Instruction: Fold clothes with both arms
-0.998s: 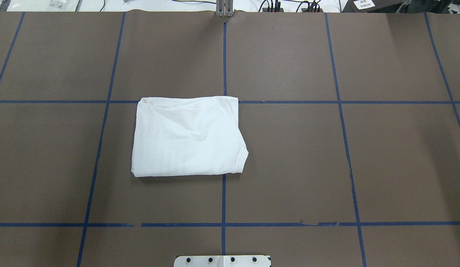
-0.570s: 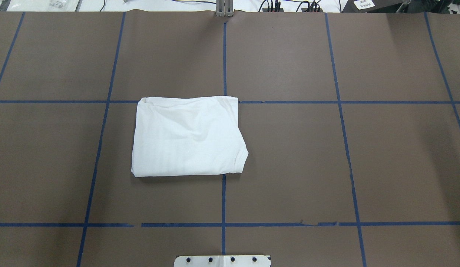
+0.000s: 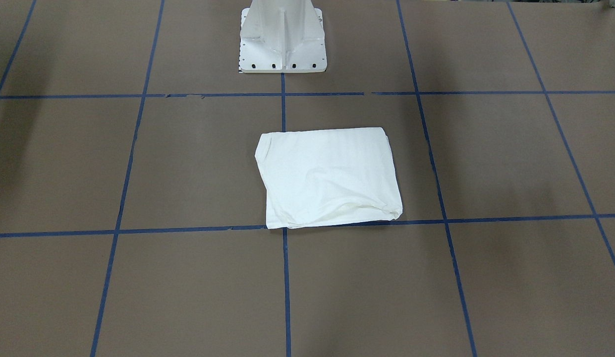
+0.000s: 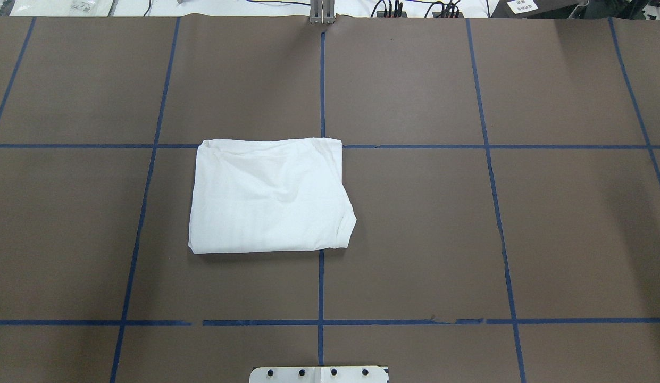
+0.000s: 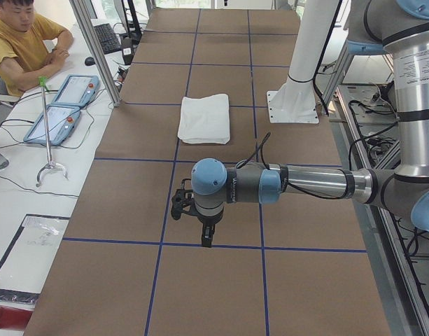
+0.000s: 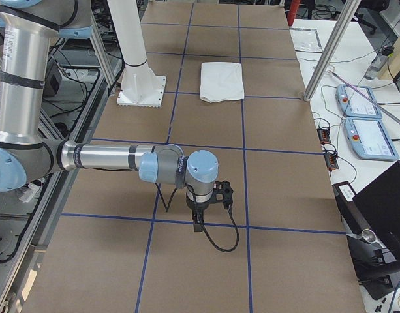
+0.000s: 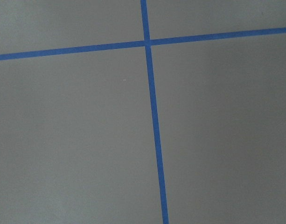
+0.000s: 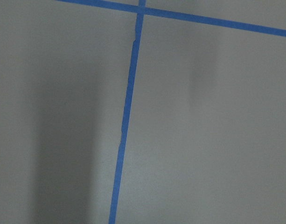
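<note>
A: Surface?

B: One bench (image 4: 415,239), covered in flat brown paper and marked off into large rectangles by blue tape lines (image 4: 320,287). There are small breaks in the cross line nearest the robot.

A: What lies on it?

B: A white T-shirt (image 4: 268,197), folded to a rough rectangle, flat, plain side up. Mostly on the robot's left of the centre line, its right part lapping over that line. The far edge runs along a cross line and hides the crossing there.

A: Anything else?

B: A white pedestal base (image 3: 282,34). Its plate stands on the centre line at the robot's edge, well apart from the T-shirt.
</note>
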